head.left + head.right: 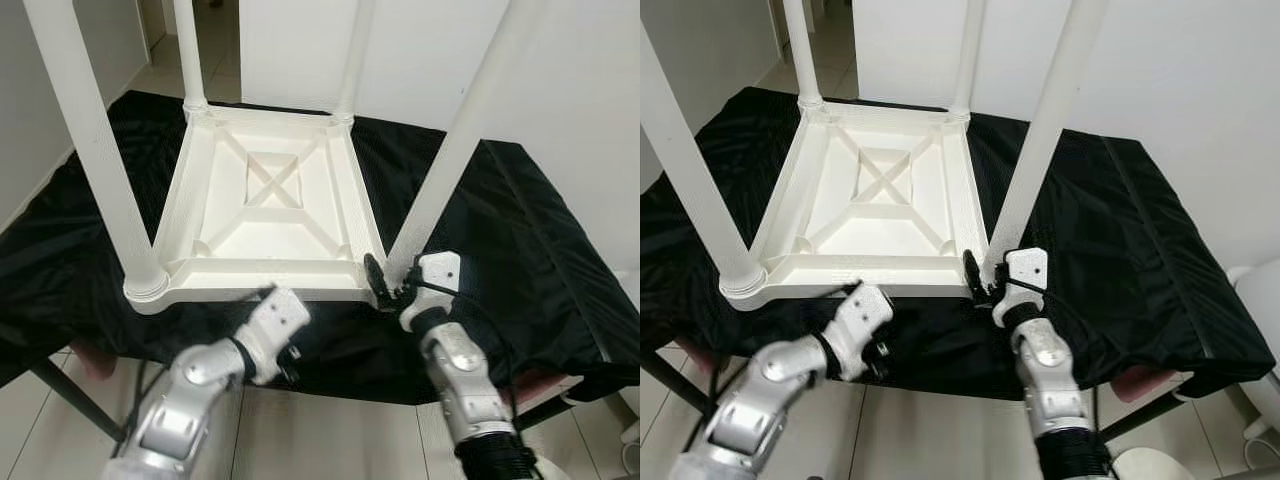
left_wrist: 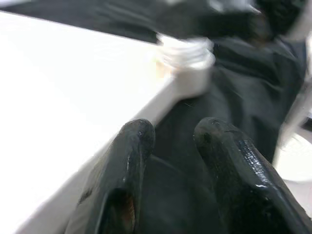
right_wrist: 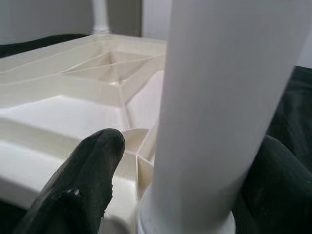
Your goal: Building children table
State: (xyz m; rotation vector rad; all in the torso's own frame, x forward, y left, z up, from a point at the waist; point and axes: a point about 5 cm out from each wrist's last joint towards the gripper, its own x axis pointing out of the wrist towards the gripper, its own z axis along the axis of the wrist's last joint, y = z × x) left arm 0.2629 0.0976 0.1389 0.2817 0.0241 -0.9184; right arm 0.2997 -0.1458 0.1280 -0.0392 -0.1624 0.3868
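Observation:
A white children's table (image 1: 260, 283) lies upside down on a black cloth (image 1: 500, 230), with its legs pointing up. My right gripper (image 1: 393, 285) is at the base of the near right leg (image 1: 450, 150), one finger on each side. The right wrist view shows a small gap between one finger (image 3: 100, 151) and that leg (image 3: 219, 97), so the gripper is open around it. My left gripper (image 2: 173, 141) is open and holds nothing. It sits low against the table's front rim (image 2: 73, 161), left of the middle, over the cloth.
The near left leg (image 1: 95, 150) rises close on my left. Two far legs (image 1: 190, 50) stand at the back. White walls close in on the left, back and right. The cloth-covered stand ends just before me, above pale floor tiles (image 1: 320, 430).

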